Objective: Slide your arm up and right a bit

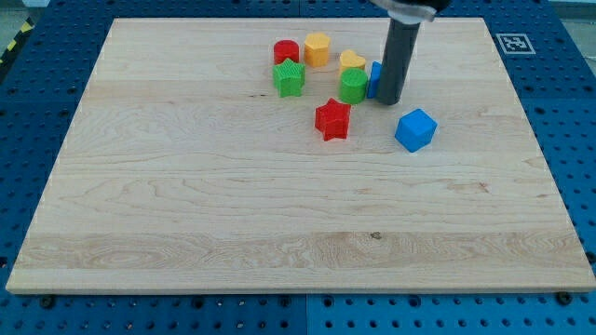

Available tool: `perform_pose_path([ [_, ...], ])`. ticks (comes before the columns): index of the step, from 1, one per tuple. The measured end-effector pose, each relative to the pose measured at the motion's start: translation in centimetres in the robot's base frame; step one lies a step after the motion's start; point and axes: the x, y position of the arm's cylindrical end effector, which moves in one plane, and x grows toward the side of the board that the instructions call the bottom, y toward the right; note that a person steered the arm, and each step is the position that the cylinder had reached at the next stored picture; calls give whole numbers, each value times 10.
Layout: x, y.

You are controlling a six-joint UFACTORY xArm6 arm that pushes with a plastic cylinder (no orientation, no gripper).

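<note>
My dark rod comes down from the view's top and my tip (389, 100) rests on the wooden board (186, 205). It stands just right of a blue block (374, 80) that it partly hides, and close to the green round block (353, 87). A yellow heart block (351, 61) lies above the green one. A blue cube (415, 129) lies below and right of my tip. A red star (332, 119) lies below and left of it. Further left are a green star-like block (290, 78), a red round block (286, 51) and a yellow hexagon-like block (317, 48).
The board lies on a blue perforated table (568, 140). A black and white marker tag (514, 43) sits off the board's top right corner.
</note>
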Motion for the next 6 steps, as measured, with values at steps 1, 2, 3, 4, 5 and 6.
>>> perform_pose_path([
  [1,-28,27],
  [2,-61,50],
  [3,-75,51],
  [4,-67,51],
  [5,-50,51],
  [6,-54,89],
])
